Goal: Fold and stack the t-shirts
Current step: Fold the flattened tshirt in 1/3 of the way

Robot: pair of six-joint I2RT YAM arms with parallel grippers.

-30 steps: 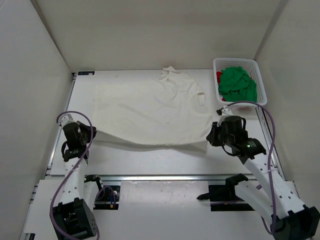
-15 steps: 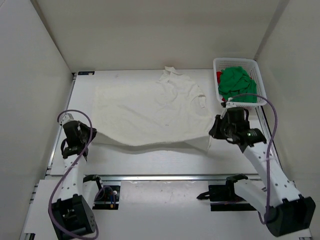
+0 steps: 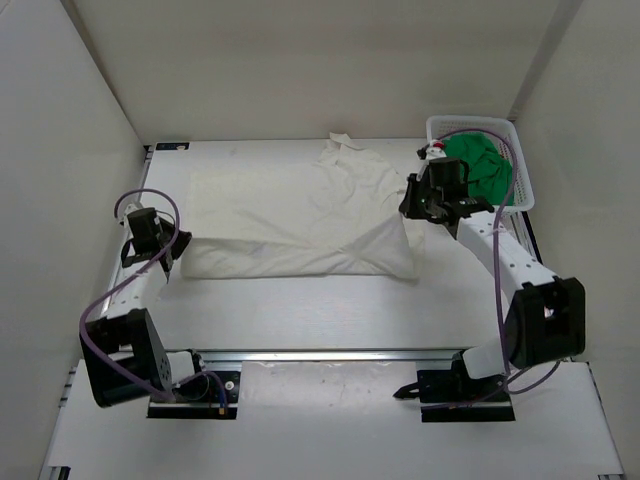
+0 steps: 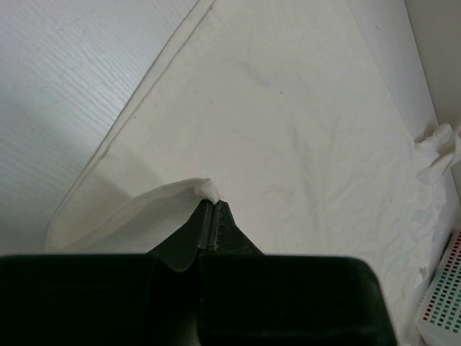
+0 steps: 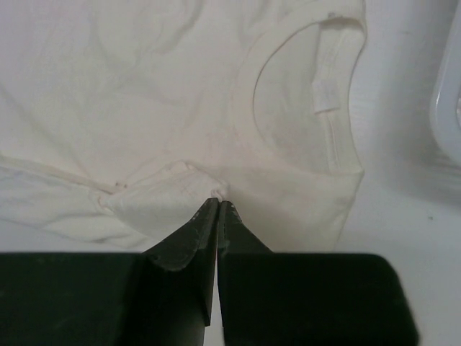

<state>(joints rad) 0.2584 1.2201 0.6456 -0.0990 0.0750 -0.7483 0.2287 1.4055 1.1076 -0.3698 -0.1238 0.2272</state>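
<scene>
The cream-white t-shirt [image 3: 300, 210] lies spread across the middle of the table, its near edge lifted and doubled over toward the back. My left gripper [image 3: 172, 243] is shut on the shirt's left near edge; the left wrist view shows a pinch of cloth [image 4: 209, 191] at the fingertips. My right gripper [image 3: 408, 205] is shut on the right near edge, by the collar [image 5: 302, 94]. The green t-shirt [image 3: 478, 165] fills the white basket, with the red t-shirt [image 3: 437, 150] just showing beside it.
The white mesh basket [image 3: 522, 180] stands at the back right corner, close behind my right arm. White walls close in the table on three sides. A metal rail [image 3: 330, 355] runs along the near edge.
Both grippers have carried the shirt's near edge toward the back, folding it over the rest of the shirt. The right gripper moved farthest, up beside the basket.
</scene>
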